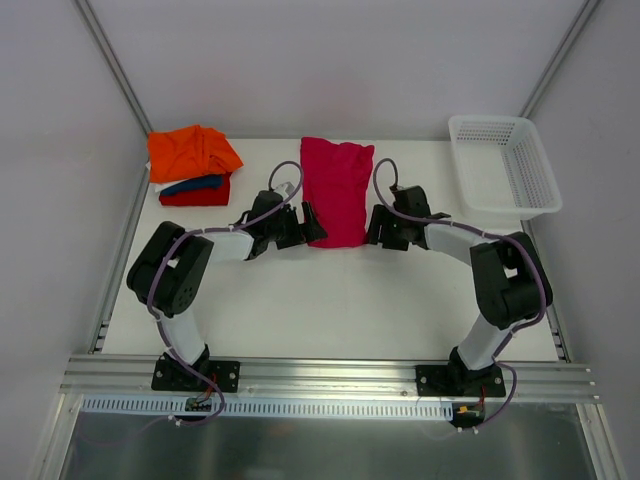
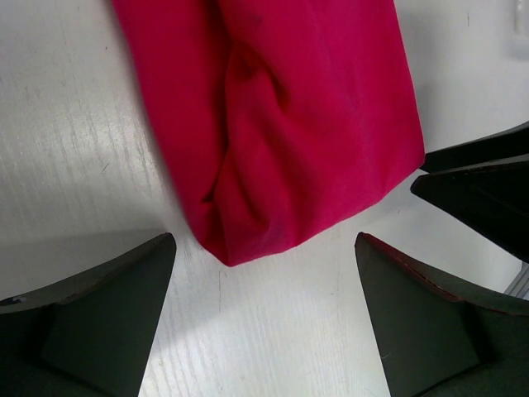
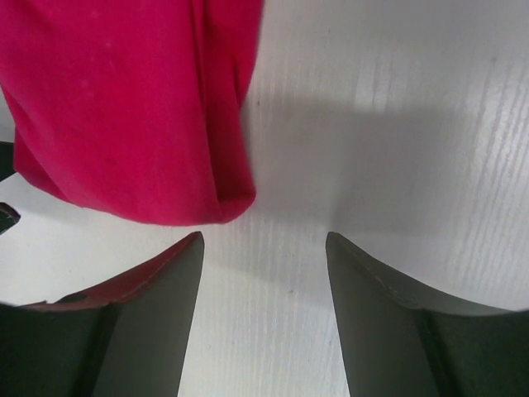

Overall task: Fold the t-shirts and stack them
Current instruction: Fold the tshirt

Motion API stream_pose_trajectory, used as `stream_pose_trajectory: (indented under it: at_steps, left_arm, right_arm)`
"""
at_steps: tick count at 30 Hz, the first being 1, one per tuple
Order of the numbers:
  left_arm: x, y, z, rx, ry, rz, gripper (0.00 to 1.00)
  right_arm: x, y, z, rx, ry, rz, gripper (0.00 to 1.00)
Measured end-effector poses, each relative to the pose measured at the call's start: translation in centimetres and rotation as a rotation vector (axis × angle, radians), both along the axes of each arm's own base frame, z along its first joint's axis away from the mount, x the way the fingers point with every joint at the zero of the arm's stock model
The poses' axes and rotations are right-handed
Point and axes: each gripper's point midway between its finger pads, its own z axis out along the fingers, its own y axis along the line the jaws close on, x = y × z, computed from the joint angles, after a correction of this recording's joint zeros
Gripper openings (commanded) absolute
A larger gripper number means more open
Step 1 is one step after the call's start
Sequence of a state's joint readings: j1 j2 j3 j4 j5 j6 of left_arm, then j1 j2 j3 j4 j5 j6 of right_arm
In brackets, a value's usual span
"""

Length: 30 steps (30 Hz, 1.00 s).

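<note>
Lying lengthwise on the far half of the white table, about midway across, the magenta-pink t-shirt is folded into 1 long, narrow strip with its near end pointing toward the arms. The cloth is not quite flat; from the left wrist camera a soft crease runs down the strip and the near corner is rounded over.

Both arms reach in low toward that near end. The left gripper sits at the strip's near-left corner and the right gripper at its near-right corner, the 2 facing each other across the cloth. The left has its jaws spread wide, the right only part open, and neither holds anything. In the left wrist view only bare table shows between the fingers, and the shirt's corner comes just up to the mouth of the opening. In the right wrist view the shirt's edge lies just beyond the fingertips, toward the left finger.

At the far-left corner of the table 4 more shirts are piled: an orange t-shirt loosely folded on top, a white and a dark blue t-shirt under it, and a red t-shirt at the bottom. A white mesh basket stands at the far-right corner, well apart from the pink shirt.
</note>
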<state>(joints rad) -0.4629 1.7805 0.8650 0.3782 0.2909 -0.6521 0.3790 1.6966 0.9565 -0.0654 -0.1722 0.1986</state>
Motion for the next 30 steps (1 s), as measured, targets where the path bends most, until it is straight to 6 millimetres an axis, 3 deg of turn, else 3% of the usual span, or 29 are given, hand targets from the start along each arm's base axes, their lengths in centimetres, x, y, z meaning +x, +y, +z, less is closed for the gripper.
stream_pose_trajectory:
  at_steps: [3,14,25,30]
  left_arm:
    - [0.3,-0.2,0.0,-0.010,-0.005,-0.003,0.93]
    - [0.8,-0.5,0.1,-0.046,-0.011,-0.008,0.92]
    - [0.9,-0.7,0.1,-0.062,-0.021,-0.013,0.92]
    - [0.7,-0.6,0.0,-0.072,-0.031,-0.010,0.92]
  right_arm:
    - [0.5,0.4,-0.7,0.006,0.010,0.003,0.66]
    - [3.2,2.8,-0.1,0.162,-0.041,0.012,0.68]
    - [3.2,3.0,-0.1,0.221,-0.054,-0.003,0.67]
    - [2.1,2.2,-0.1,0.220,-0.058,-0.015,0.67]
